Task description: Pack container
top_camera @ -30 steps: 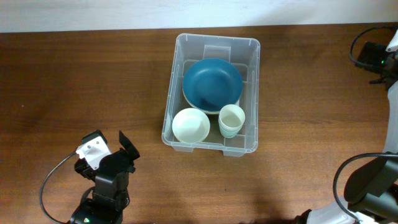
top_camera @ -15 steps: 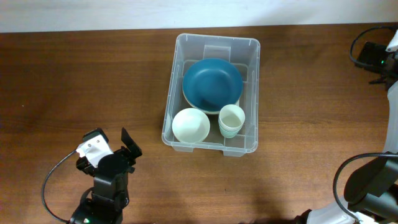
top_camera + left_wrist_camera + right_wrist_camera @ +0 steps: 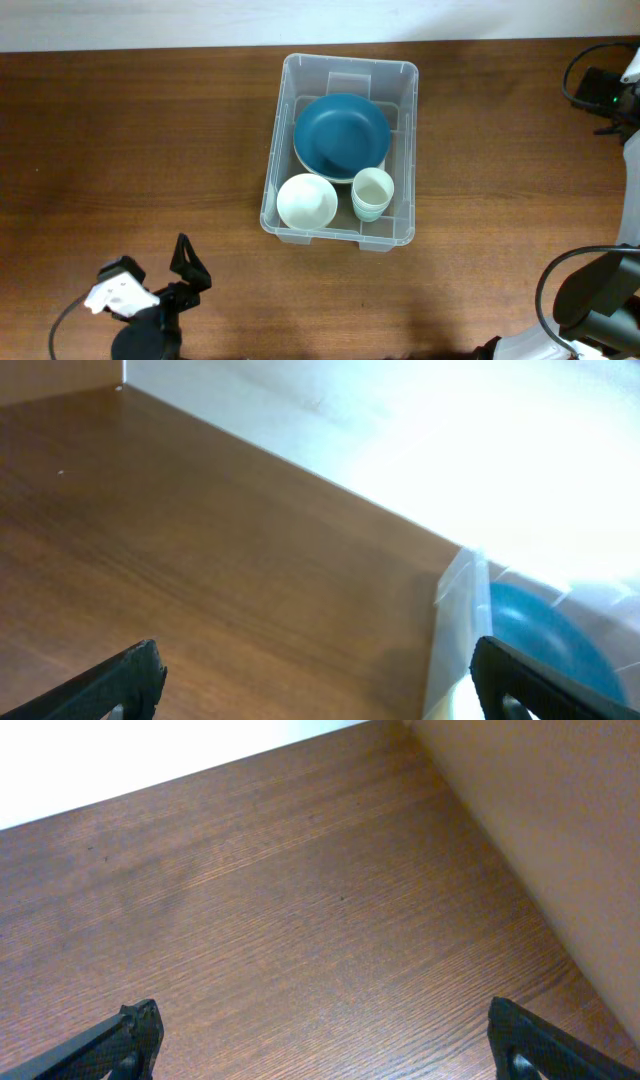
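The clear plastic container (image 3: 350, 66) stands on the wooden table at centre. Inside it lie a blue plate (image 3: 341, 135), a white bowl (image 3: 307, 201) and stacked pale cups (image 3: 372, 192). My left gripper (image 3: 165, 280) hangs near the table's front left, well apart from the container, open and holding nothing. In the left wrist view the left gripper (image 3: 320, 685) spans bare wood, with the container's wall (image 3: 455, 620) and the blue plate (image 3: 545, 630) ahead to the right. My right gripper (image 3: 320, 1040) is open over bare wood in the right wrist view.
Parts of the right arm (image 3: 595, 295) and a black unit with cables (image 3: 600, 90) sit along the right edge. A pale wall (image 3: 300, 410) borders the far side of the table.
My left arm has pulled back toward the front left corner, away from the container, with its jaws still open. Nothing in the container has moved.
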Available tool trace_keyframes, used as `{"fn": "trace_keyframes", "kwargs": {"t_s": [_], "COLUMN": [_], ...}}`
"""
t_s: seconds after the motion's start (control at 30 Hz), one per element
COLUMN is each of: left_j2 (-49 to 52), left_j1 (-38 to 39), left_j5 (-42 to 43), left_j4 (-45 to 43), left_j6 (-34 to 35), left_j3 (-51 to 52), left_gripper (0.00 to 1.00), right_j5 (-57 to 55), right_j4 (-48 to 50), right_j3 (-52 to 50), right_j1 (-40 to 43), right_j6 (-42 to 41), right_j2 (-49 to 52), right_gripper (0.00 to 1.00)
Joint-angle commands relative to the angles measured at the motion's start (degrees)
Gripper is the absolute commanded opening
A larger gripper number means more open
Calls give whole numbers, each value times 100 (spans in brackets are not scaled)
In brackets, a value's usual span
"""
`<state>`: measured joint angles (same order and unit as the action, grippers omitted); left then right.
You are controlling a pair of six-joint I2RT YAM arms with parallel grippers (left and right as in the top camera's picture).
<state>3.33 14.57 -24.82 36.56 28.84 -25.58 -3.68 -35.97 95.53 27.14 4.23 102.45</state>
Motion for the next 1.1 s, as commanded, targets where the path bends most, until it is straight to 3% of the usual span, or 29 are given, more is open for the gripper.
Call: {"fn": "trace_keyframes", "kwargs": {"t_s": [0.0, 0.37, 0.77, 1.07], "left_j2": [-280, -304, -304, -304], "left_j1": [-138, -136, -129, -223], "left_j5": [457, 542, 1996, 1904], "left_j4": [-138, -3416, -3228, -3246], "left_j6": [31, -138, -1154, -2046], "left_j3": [483, 2518, 2503, 2503], "left_gripper": [100, 100, 100, 100], "right_j5": [-68, -68, -68, -68], "right_j4": [13, 11, 11, 11], "right_j3": [28, 28, 28, 28], "right_j1": [26, 26, 26, 26], "right_j6": [-61, -61, -61, -61], "right_j2": [15, 15, 15, 15], "right_gripper": [99, 99, 99, 99]}}
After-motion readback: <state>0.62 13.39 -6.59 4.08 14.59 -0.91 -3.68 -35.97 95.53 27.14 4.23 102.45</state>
